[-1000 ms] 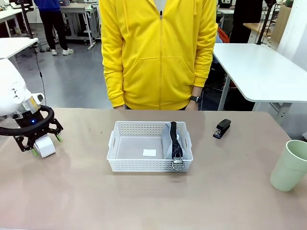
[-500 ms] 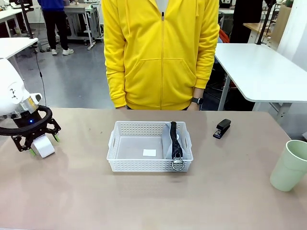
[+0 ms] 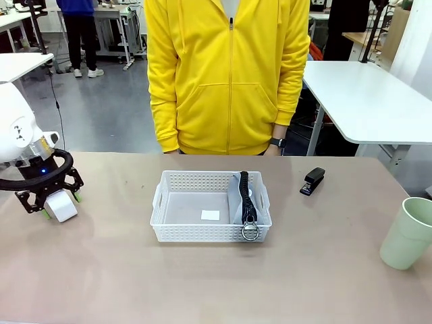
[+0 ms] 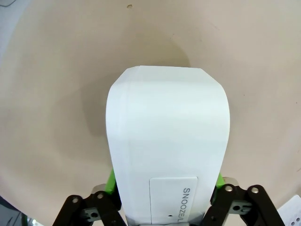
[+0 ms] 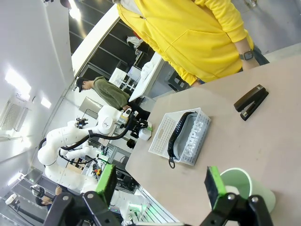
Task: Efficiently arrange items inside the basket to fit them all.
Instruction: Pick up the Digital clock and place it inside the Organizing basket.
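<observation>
Left gripper (image 4: pixel 164 183) clamped on the white box (image 4: pixel 167 127), green pads pressing both sides, at the left end of the table (image 3: pixel 202 283). Box label cut off at frame bottom. Right gripper (image 5: pixel 159 186) jaws wide, empty; green cup (image 5: pixel 237 188) just beyond, partly behind a finger. Mid-table: basket (image 3: pixel 202 181), pouch (image 3: pixel 236 199) standing on edge along its right wall. Stapler (image 3: pixel 312 181) lies right of the basket.

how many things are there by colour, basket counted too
white: 2, the basket and the flat box
grey: 1, the CAMPUS zip pouch
black: 1, the stapler
pale green: 1, the cup
total: 5
</observation>
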`<state>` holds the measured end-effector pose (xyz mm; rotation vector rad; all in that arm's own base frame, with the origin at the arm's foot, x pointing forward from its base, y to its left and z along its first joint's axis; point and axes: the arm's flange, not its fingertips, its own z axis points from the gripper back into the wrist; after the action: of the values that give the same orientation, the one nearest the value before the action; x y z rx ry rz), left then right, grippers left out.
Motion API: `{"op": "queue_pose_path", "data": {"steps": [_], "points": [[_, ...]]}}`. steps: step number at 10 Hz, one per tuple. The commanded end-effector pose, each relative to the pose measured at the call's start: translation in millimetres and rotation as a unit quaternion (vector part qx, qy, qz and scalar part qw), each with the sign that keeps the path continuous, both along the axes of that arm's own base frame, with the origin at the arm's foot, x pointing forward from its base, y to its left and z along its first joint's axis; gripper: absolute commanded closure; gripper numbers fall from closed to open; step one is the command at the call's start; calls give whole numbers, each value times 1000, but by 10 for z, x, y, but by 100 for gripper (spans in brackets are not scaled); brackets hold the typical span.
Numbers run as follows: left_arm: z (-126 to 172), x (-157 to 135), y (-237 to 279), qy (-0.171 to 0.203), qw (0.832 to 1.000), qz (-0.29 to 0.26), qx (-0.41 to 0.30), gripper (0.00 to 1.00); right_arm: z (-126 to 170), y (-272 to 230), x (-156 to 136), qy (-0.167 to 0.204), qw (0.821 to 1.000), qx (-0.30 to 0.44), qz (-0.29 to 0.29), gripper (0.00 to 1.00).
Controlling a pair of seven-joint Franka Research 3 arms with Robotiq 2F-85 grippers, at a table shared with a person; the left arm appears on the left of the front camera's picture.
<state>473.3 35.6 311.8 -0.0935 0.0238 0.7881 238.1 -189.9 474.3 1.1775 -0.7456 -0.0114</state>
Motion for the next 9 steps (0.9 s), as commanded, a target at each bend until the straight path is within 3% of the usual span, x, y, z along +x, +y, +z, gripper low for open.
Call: {"op": "queue_pose_path", "data": {"steps": [1,3,4,6,8,9], "points": [[-42,26,7,10,1000,3,13,100,27,-12,31,-17,1000,2,0,0],[-53,27,13,10,1000,7,20,100,27,-12,31,-17,1000,2,0,0],[-50,29,17,10,1000,9,19,84,27,-12,31,-17,1000,2,0,0],[86,-25,36,3,1000,5,12,100,27,-12,31,-17,1000,2,0,0],[528,-211,73,2,1000,-27,-7,100,27,-12,31,-17,1000,2,0,0],[916,-393,63,-5,998,-61,-21,100,27,-12,31,-17,1000,2,0,0]]}}
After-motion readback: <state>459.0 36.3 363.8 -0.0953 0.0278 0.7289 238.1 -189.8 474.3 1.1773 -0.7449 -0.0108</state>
